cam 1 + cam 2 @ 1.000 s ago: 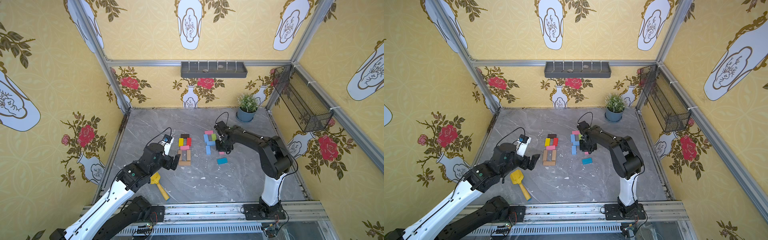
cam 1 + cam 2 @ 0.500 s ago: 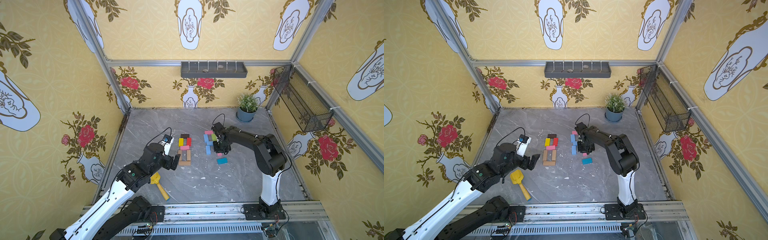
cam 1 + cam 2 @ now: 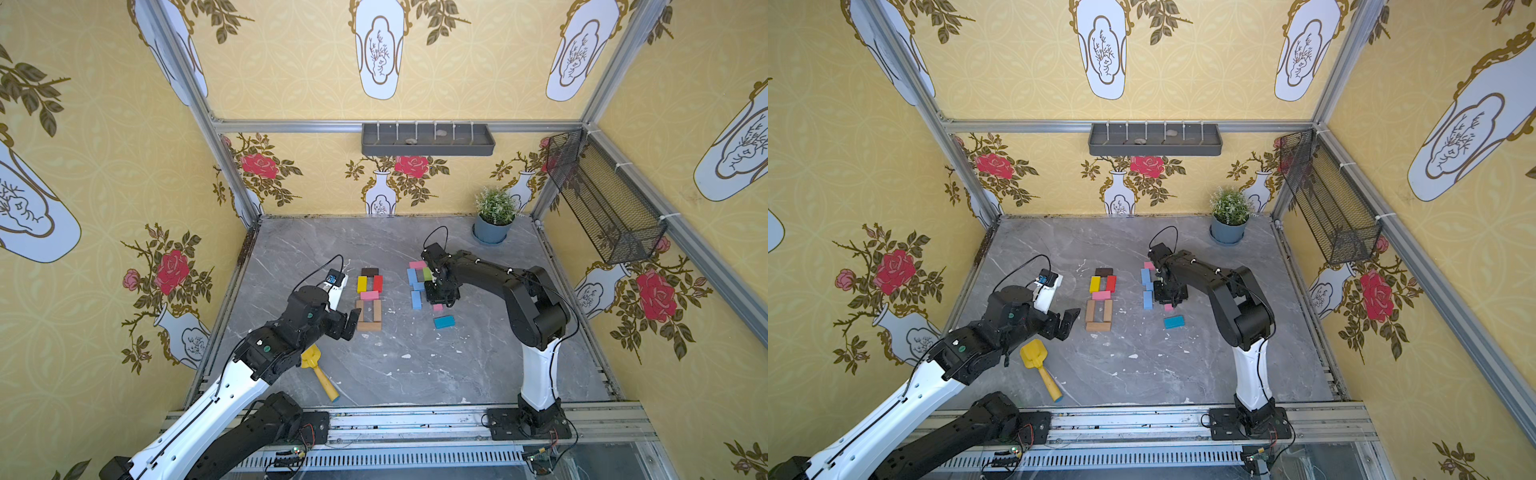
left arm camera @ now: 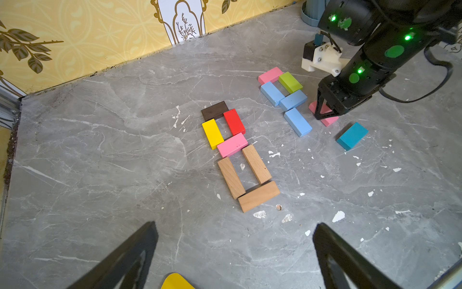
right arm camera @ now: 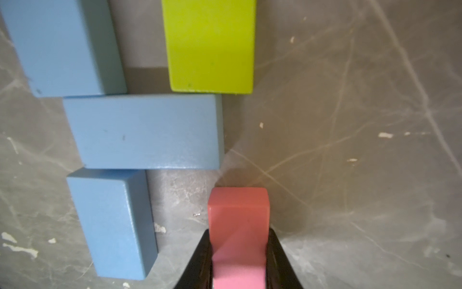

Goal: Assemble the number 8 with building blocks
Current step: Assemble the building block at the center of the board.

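Note:
Seven building blocks lie as a figure on the marble floor: dark brown [image 4: 214, 110], yellow [image 4: 212, 133], red [image 4: 234, 121], pink [image 4: 232, 145] and three tan blocks [image 4: 258, 196]. To its right lie a pink block [image 4: 269, 74], a green one [image 5: 210, 45] and three light blue ones [image 5: 145, 131]. My right gripper [image 5: 239, 235] is shut on another pink block [image 5: 238, 207], low over the floor beside the lowest light blue block [image 5: 110, 225]. A teal block [image 3: 444, 321] lies loose nearby. My left gripper [image 4: 235, 226] hangs open and empty near the tan blocks.
A yellow toy shovel [image 3: 1038, 365] lies on the floor under my left arm. A potted plant [image 3: 493, 218] stands in the far right corner. A grey shelf [image 3: 428, 141] and a black mesh basket [image 3: 602, 199] hang on the walls. White flecks dot the floor.
My right arm has shifted a little to the left, carrying the pink block closer to the light blue blocks. The left arm has not moved.

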You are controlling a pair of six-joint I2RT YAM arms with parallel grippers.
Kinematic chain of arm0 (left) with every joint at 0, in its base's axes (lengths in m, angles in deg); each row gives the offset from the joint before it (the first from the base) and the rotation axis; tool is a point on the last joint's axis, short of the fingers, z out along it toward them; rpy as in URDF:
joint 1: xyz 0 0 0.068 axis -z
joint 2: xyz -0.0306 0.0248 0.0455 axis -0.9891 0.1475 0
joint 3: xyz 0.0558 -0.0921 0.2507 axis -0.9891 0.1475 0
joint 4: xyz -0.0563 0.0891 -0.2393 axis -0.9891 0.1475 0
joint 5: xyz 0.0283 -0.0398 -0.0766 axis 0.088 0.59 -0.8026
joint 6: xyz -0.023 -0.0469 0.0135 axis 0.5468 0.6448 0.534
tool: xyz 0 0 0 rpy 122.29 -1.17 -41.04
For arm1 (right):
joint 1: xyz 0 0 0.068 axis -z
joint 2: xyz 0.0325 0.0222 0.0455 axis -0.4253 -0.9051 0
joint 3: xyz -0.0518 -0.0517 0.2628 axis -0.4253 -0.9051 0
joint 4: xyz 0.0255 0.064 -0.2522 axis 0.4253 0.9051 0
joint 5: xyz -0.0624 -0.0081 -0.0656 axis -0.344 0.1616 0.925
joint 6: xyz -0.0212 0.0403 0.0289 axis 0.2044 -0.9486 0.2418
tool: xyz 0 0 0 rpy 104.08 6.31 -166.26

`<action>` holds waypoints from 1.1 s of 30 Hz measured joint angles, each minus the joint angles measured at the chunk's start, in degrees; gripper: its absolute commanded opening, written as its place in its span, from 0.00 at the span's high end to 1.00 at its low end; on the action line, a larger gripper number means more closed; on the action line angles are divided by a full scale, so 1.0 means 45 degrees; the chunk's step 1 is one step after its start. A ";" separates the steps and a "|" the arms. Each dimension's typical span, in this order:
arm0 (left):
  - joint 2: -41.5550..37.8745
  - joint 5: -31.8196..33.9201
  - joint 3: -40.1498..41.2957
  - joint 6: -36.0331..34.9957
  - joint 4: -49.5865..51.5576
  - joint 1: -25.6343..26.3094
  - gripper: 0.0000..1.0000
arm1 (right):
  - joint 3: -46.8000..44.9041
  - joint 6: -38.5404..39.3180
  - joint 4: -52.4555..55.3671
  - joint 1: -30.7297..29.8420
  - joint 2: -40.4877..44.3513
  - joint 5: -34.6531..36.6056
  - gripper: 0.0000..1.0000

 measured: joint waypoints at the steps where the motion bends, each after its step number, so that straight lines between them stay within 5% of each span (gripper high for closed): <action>1: 0.0005 0.0000 0.0000 0.0000 0.0000 0.0000 0.00 | 0.0019 0.0000 0.0019 0.0000 -0.0019 0.0005 0.77; 33: 0.0117 0.0000 0.0000 0.0000 0.0005 0.0000 0.00 | 0.0296 0.0005 0.0039 0.0068 -0.0384 0.0131 0.67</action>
